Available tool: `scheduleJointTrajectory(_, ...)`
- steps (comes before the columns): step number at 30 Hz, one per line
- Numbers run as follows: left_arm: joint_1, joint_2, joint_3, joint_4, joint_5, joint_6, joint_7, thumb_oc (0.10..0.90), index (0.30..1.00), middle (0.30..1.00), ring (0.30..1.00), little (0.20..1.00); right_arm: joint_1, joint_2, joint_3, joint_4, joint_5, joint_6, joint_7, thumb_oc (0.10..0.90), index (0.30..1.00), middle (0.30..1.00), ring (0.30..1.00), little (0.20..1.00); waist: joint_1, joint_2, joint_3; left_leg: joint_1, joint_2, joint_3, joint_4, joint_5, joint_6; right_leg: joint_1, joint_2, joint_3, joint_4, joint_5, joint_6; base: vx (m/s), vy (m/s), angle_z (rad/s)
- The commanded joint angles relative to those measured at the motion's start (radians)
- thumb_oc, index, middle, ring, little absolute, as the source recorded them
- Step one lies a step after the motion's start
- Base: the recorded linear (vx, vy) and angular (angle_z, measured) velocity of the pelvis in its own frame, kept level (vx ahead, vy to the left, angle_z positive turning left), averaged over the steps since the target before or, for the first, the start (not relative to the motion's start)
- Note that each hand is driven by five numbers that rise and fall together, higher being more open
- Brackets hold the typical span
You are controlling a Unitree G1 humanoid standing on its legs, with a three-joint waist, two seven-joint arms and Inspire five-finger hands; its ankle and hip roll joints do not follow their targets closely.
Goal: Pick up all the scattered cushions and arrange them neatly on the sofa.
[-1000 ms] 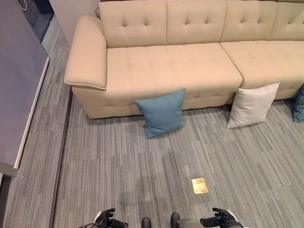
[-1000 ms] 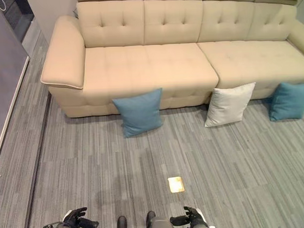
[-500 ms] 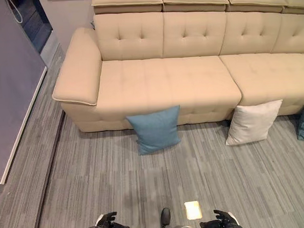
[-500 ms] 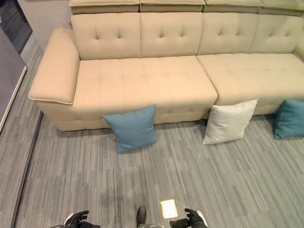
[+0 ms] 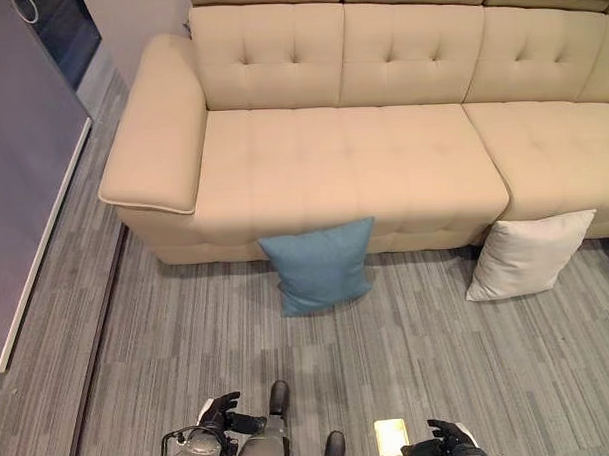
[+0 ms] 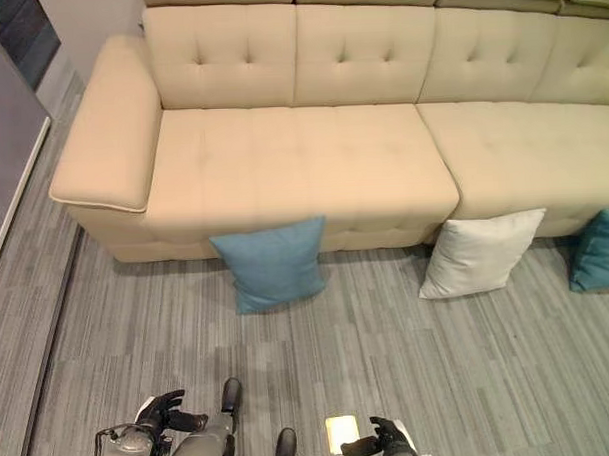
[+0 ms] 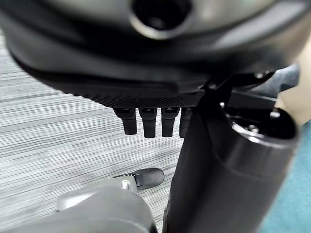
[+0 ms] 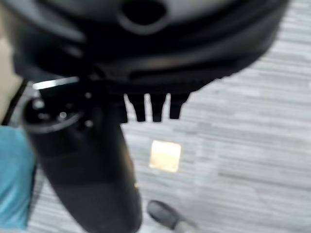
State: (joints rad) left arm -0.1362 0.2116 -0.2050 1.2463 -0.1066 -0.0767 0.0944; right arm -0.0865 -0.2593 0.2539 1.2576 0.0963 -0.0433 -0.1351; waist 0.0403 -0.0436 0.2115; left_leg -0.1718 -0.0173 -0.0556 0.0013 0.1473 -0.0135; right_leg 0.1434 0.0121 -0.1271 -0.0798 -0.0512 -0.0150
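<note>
Two hands hang low at the near edge, the left hand (image 5: 223, 419) and right hand (image 5: 439, 446) both empty with fingers relaxed. Farther off, the blue cushion (image 5: 320, 264) and white cushion (image 5: 529, 254) lean against the sofa (image 5: 342, 157) front; a second blue cushion (image 6: 597, 249) sits far right. Bending for the leaning cushion risks it toppling flat.

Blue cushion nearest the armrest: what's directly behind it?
The blue cushion stands on the floor, leaning against the front of the sofa. It covers part of that front and the base behind it.
</note>
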Motion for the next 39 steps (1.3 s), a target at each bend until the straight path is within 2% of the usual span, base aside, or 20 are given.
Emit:
scheduleJointTrajectory(1,0.04,0.031,-0.021,0.015,0.041,0.003,0.006,0.8,0.9,0.9,0.9,0.9,-0.004,-0.021,-0.001,-0.037,-0.022,-0.021,-0.017,0.8,0.9,0.9,0.9,0.9,0.035,-0.042,-0.048,0.016,-0.064,0.017,0.109,-0.167,0.027,-0.074,-0.043,0.034,0.164,-0.07,0.089,0.2,0.151,-0.42)
scheduleJointTrajectory(4,0.044,0.034,-0.018,0.012,0.041,0.006,0.005,0.8,0.9,0.9,0.9,0.9,-0.008,-0.017,-0.001,-0.048,-0.029,-0.02,-0.015,0.8,0.9,0.9,0.9,0.9,0.041,-0.039,-0.055,0.05,-0.066,0.027,0.101,-0.187,0.046,-0.094,-0.06,0.036,0.244,-0.056,0.111,0.15,0.125,-0.33)
scheduleJointTrajectory(5,0.043,0.041,-0.019,0.004,0.04,0.007,0.003,0.8,0.9,0.9,0.9,0.9,-0.017,-0.016,0.003,-0.056,-0.035,-0.016,-0.014,0.8,0.9,0.9,0.9,0.9,0.034,-0.029,-0.048,0.075,-0.065,0.031,0.097,-0.197,0.066,-0.147,-0.075,0.038,0.366,-0.009,0.138,0.12,0.107,-0.24)
scheduleJointTrajectory(6,0.041,0.045,-0.021,-0.002,0.039,0.006,0.004,0.8,0.9,0.9,0.9,0.9,-0.021,-0.014,0.003,-0.064,-0.034,-0.018,-0.016,0.8,0.9,0.9,0.9,0.9,0.028,-0.024,-0.044,0.087,-0.064,0.032,0.095,-0.203,0.073,-0.175,-0.082,0.037,0.412,0.022,0.151,0.16,0.137,-0.1)
scheduleJointTrajectory(8,0.039,0.051,-0.024,-0.003,0.041,0.005,0.007,0.8,0.9,0.9,0.9,0.9,-0.027,-0.013,0.007,-0.076,-0.035,-0.019,-0.014,0.8,0.9,0.9,0.9,0.9,0.02,-0.009,-0.038,0.115,-0.057,0.026,0.087,-0.217,0.081,-0.228,-0.102,0.021,0.463,0.043,0.147,0.14,0.063,0.04)
scheduleJointTrajectory(12,0.031,0.054,-0.027,-0.001,0.045,0.006,0.01,0.8,0.9,0.9,0.9,0.9,-0.037,-0.018,0.01,-0.076,-0.039,-0.017,-0.016,0.8,0.9,0.9,0.9,0.9,0.008,0.002,-0.031,0.154,-0.054,0.012,0.075,-0.24,0.081,-0.271,-0.127,-0.021,0.391,0.023,0.127,0.15,-0.027,0.04)
scheduleJointTrajectory(13,0.025,0.055,-0.024,0.006,0.041,0.005,0.01,0.8,0.9,0.9,0.9,0.9,-0.044,-0.021,0.012,-0.074,-0.04,-0.013,-0.018,0.8,0.9,0.9,0.9,0.9,-0.001,0.001,-0.026,0.179,-0.059,-0.001,0.071,-0.256,0.078,-0.295,-0.136,-0.029,0.299,0.042,0.127,0.2,-0.093,0.2)
scheduleJointTrajectory(17,0.019,0.051,-0.018,0.017,0.038,0.0,0.019,0.8,0.9,0.9,0.9,0.9,-0.049,-0.032,0.012,-0.071,-0.049,-0.002,-0.021,0.8,0.9,0.9,0.9,0.9,-0.031,-0.005,-0.013,0.231,-0.068,-0.045,0.063,-0.281,0.068,-0.349,-0.115,0.045,0.187,0.097,0.147,0.23,-0.127,0.04)
scheduleJointTrajectory(19,0.024,0.048,-0.013,0.028,0.044,-0.002,0.018,0.8,0.9,0.9,0.9,0.9,-0.044,-0.035,0.011,-0.067,-0.051,-0.004,-0.021,0.8,0.9,0.9,0.9,0.9,-0.032,-0.014,-0.019,0.254,-0.066,-0.05,0.065,-0.305,0.058,-0.326,-0.12,0.042,0.162,0.104,0.146,0.26,-0.215,0.14)
scheduleJointTrajectory(20,0.035,0.04,-0.014,0.038,0.048,-0.002,0.018,0.8,0.9,0.9,0.9,0.9,-0.036,-0.033,0.013,-0.062,-0.049,-0.007,-0.021,0.8,0.9,0.9,0.9,0.9,-0.036,-0.016,-0.035,0.267,-0.054,-0.06,0.068,-0.317,0.048,-0.311,-0.113,0.047,0.164,0.095,0.131,0.23,-0.197,0.26)
scheduleJointTrajectory(21,0.035,0.04,-0.014,0.038,0.048,-0.002,0.018,0.8,0.9,0.9,0.9,0.9,-0.036,-0.033,0.013,-0.062,-0.049,-0.007,-0.021,0.8,0.9,0.9,0.9,0.9,-0.036,-0.015,-0.035,0.268,-0.053,-0.061,0.068,-0.318,0.048,-0.31,-0.112,0.046,0.164,0.095,0.131,0.23,-0.207,0.3)
scheduleJointTrajectory(23,0.042,0.029,-0.016,0.04,0.042,0.0,0.011,0.8,0.9,0.9,0.9,0.9,-0.025,-0.031,0.008,-0.056,-0.031,-0.013,-0.017,0.8,0.9,0.9,0.9,0.9,-0.042,-0.011,-0.048,0.265,-0.017,-0.074,0.094,-0.301,0.01,-0.282,-0.089,0.037,0.168,0.071,0.103,0.19,-0.227,0.54)
scheduleJointTrajectory(26,0.042,0.027,-0.018,0.038,0.04,-0.001,0.01,0.8,0.9,0.9,0.9,0.9,-0.023,-0.032,0.006,-0.055,-0.027,-0.016,-0.016,0.8,0.9,0.9,0.9,0.9,-0.045,-0.01,-0.048,0.256,-0.01,-0.079,0.113,-0.287,-0.002,-0.271,-0.082,0.033,0.162,0.065,0.095,0.1,-0.167,0.37)
scheduleJointTrajectory(27,0.035,0.024,-0.024,0.033,0.034,-0.002,0.008,0.8,0.9,0.9,0.9,0.9,-0.022,-0.034,0.005,-0.054,-0.026,-0.02,-0.02,0.8,0.9,0.9,0.9,0.9,-0.046,-0.013,-0.045,0.235,0.003,-0.077,0.154,-0.249,-0.027,-0.254,-0.074,0.026,0.148,0.058,0.083,0.08,-0.208,0.18)
scheduleJointTrajectory(29,0.015,0.02,-0.042,0.004,0.018,-0.002,0.002,0.8,0.9,0.9,0.9,0.9,-0.022,-0.047,0.004,-0.054,-0.005,-0.023,-0.023,0.8,0.9,0.9,0.9,0.9,-0.048,-0.032,-0.014,0.122,0.04,-0.011,0.326,-0.202,-0.037,-0.206,-0.071,0.001,0.109,0.038,0.049,0.09,-0.259,0.49)
scheduleJointTrajectory(30,0.014,0.02,-0.043,0.004,0.018,-0.001,0.002,0.8,0.9,0.9,0.9,0.9,-0.022,-0.047,0.004,-0.054,-0.005,-0.023,-0.023,0.8,0.9,0.9,0.9,0.9,-0.049,-0.032,-0.014,0.12,0.04,-0.012,0.329,-0.203,-0.038,-0.206,-0.07,0.0,0.109,0.038,0.049,0.08,-0.182,0.67)
scheduleJointTrajectory(31,0.007,0.018,-0.048,-0.001,0.015,-0.001,0.0,0.8,0.9,0.9,0.9,0.9,-0.018,-0.052,0.002,-0.047,0.004,-0.022,-0.022,0.8,0.9,0.9,0.9,0.9,-0.049,-0.037,-0.007,0.095,0.056,0.028,0.343,-0.214,-0.032,-0.186,-0.065,-0.011,0.088,0.025,0.042,0.07,-0.086,0.45)
scheduleJointTrajectory(35,-0.002,0.018,-0.065,-0.003,0.031,-0.001,0.001,0.8,0.9,0.9,0.9,0.9,-0.011,-0.054,0.005,-0.036,-0.001,-0.021,-0.02,0.8,0.9,0.9,0.9,0.9,-0.048,-0.05,-0.008,0.047,0.022,0.076,0.267,-0.261,-0.013,-0.162,-0.069,-0.032,0.068,0.009,0.047,0.12,-0.032,0.26)
scheduleJointTrajectory(38,0.0,0.022,-0.065,0.0,0.046,0.001,0.005,0.8,0.9,0.9,0.9,0.9,-0.011,-0.05,0.004,-0.035,-0.002,-0.022,-0.022,0.8,0.9,0.9,0.9,0.9,-0.041,-0.051,-0.005,0.011,0.013,0.107,0.208,-0.227,-0.016,-0.145,-0.06,-0.031,0.065,-0.005,0.055,0.13,0.052,0.31)
scheduleJointTrajectory(39,0.007,0.022,-0.063,0.003,0.05,0.002,0.003,0.8,0.9,0.9,0.9,0.9,-0.006,-0.048,0.006,-0.035,-0.006,-0.019,-0.02,0.8,0.9,0.9,0.9,0.9,-0.035,-0.044,-0.004,0.012,0.008,0.114,0.177,-0.216,-0.01,-0.138,-0.05,-0.026,0.071,-0.012,0.057,0.14,0.101,0.17)
